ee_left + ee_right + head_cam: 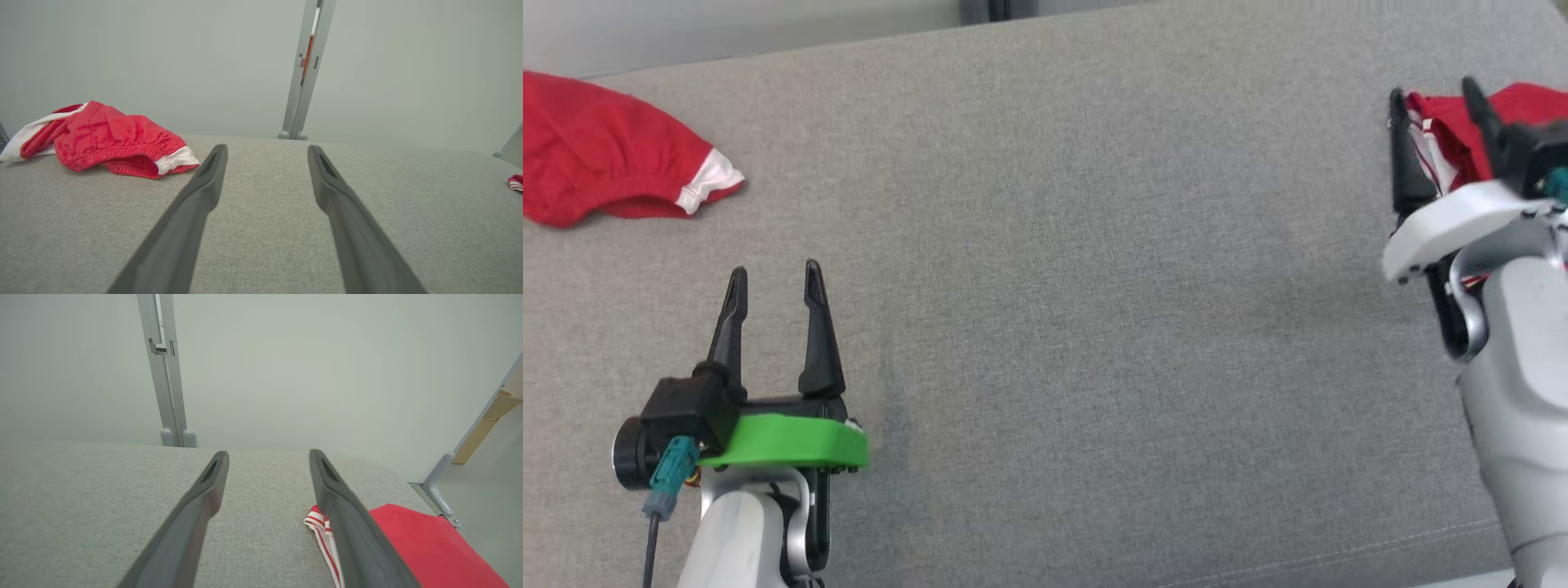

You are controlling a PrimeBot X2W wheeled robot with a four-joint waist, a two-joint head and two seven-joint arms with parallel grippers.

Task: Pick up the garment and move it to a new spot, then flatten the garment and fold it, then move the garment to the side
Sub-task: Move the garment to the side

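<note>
1. Red cloth with a red-and-white striped edge, the striped garment (1450, 135), lay at the far right of the grey fabric surface (1094, 286), close to its edge.
2. The right pincer (1433, 88) stood wide over that garment. From the head camera, red cloth showed between its two dark fingers.
3. In the right wrist view the pincer (268, 453) had bare surface in its gap. Its right finger crossed the striped garment (412, 539) at the striped edge, but I cannot tell whether it touched.
4. A second, crumpled red garment with a white cuff, the cuffed garment (596, 155), lay at the far left of the surface, well apart from the first.
5. The left pincer (774, 271) was also wide and held nothing, low over the near left of the surface, with the cuffed garment ahead of it and to its left.
6. From the left wrist, the cuffed garment (114, 139) sat left of the finger tips of the pincer (267, 148), and a scrap of the striped garment (515, 182) showed far right.
7. A grey upright post (304, 69) stood behind the surface against a pale wall. Nothing lay between either pincer and its nearer garment.
</note>
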